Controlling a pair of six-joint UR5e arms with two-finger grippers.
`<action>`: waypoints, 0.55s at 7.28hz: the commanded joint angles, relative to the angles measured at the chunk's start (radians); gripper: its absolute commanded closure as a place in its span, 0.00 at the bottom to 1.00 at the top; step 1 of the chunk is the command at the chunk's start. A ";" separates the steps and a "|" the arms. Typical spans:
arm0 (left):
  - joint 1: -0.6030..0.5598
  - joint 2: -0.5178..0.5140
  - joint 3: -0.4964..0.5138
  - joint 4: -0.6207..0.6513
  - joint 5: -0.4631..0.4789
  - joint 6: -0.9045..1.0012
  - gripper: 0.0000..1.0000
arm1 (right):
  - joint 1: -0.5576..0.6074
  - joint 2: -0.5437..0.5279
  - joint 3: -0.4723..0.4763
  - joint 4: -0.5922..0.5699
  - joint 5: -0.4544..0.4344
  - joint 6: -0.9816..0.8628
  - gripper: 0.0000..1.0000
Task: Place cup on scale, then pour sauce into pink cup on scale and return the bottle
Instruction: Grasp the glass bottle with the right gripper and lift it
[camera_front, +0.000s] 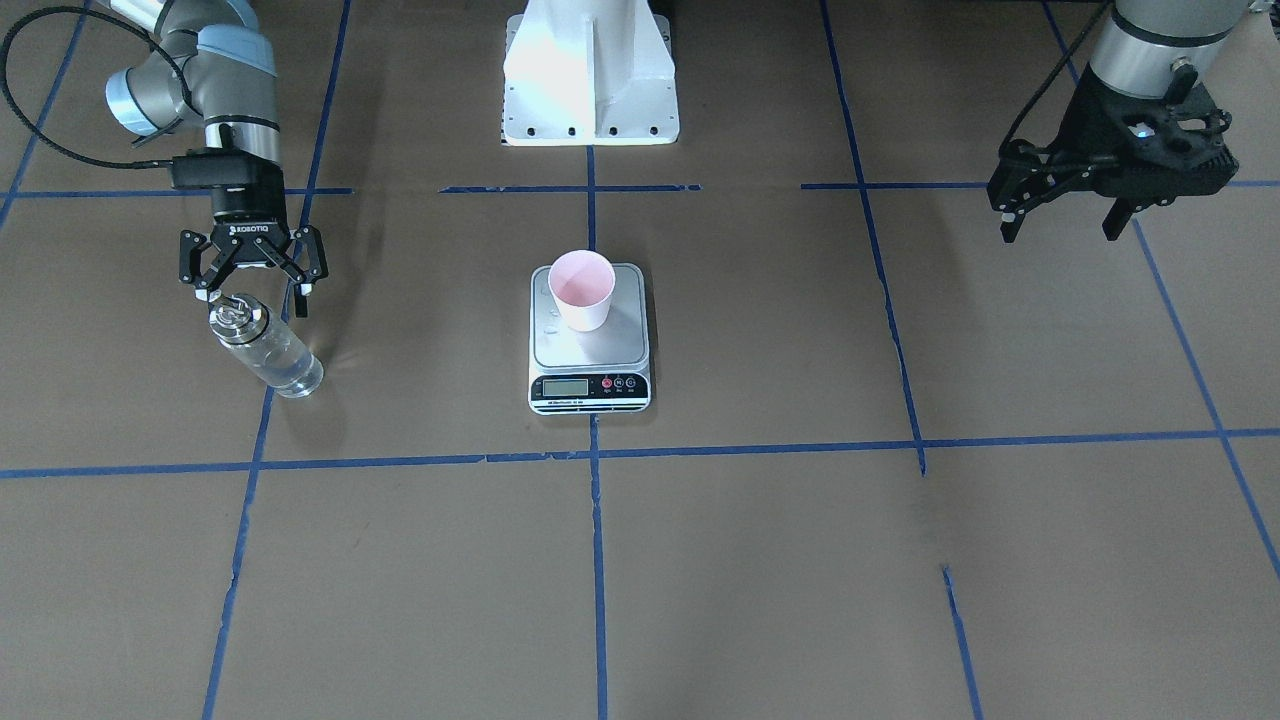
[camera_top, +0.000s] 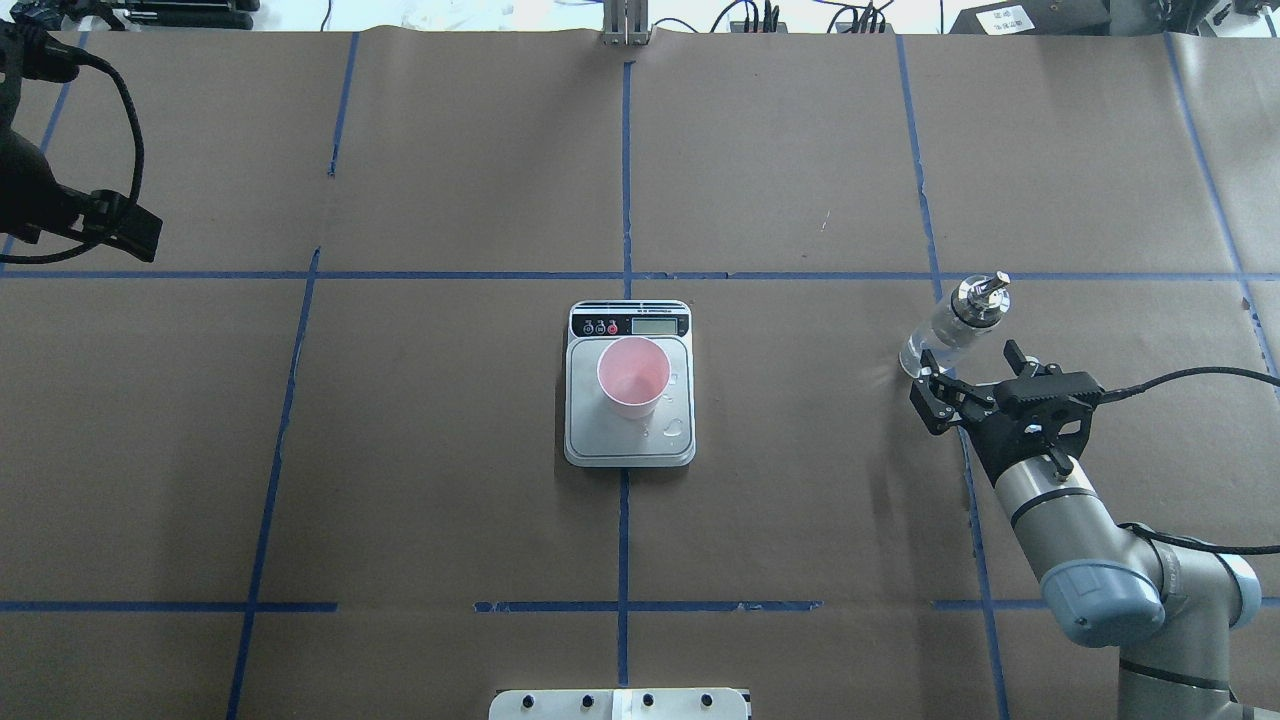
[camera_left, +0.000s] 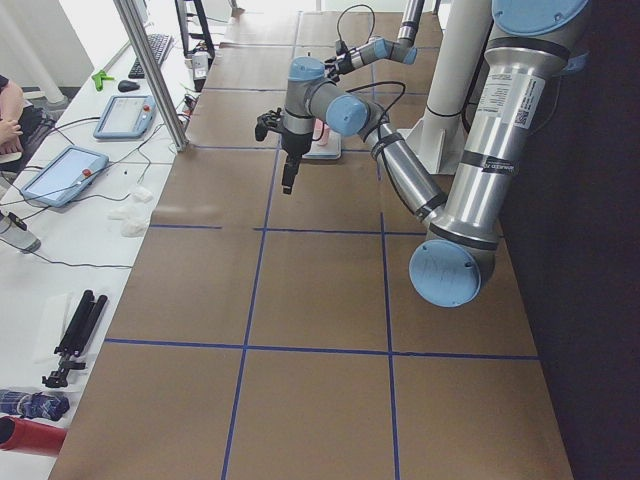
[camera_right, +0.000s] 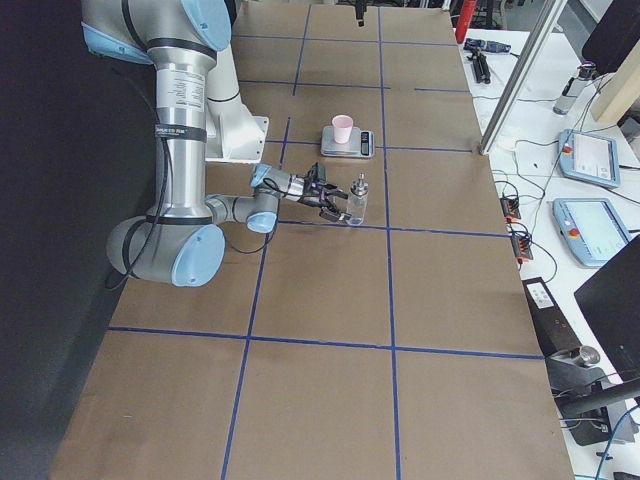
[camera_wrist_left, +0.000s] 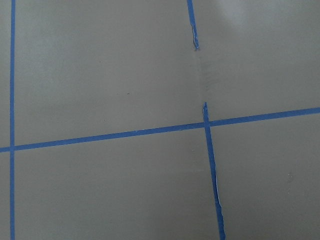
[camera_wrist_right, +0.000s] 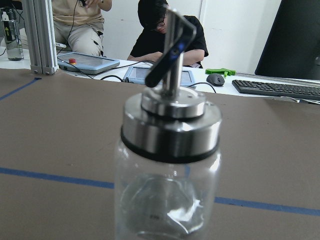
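You can't read the scale's (camera_front: 590, 345) display, and whether the cup (camera_front: 581, 290) holds liquid is unclear. The overhead view cuts off most of the left gripper (camera_front: 1065, 222). The pale pink cup stands upright on the scale's platform. The bottle (camera_front: 265, 345), clear glass with a silver collar and spout, stands upright well off the scale's side toward the robot's right; the sauce (camera_front: 287, 367) inside barely shows. The right gripper (camera_front: 252, 292) reaches low just behind the bottle, fingers spread wide, gripping nothing. The left gripper hangs above the table, well off the scale's other side, fingers apart.
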 joint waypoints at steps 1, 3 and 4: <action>-0.001 -0.001 0.001 0.000 0.000 0.000 0.00 | 0.027 0.032 -0.028 0.000 0.014 -0.013 0.00; -0.007 -0.001 -0.001 0.000 0.000 -0.003 0.00 | 0.044 0.062 -0.046 0.001 0.037 -0.016 0.00; -0.008 -0.001 -0.002 0.000 -0.002 -0.003 0.00 | 0.055 0.071 -0.053 0.001 0.045 -0.021 0.00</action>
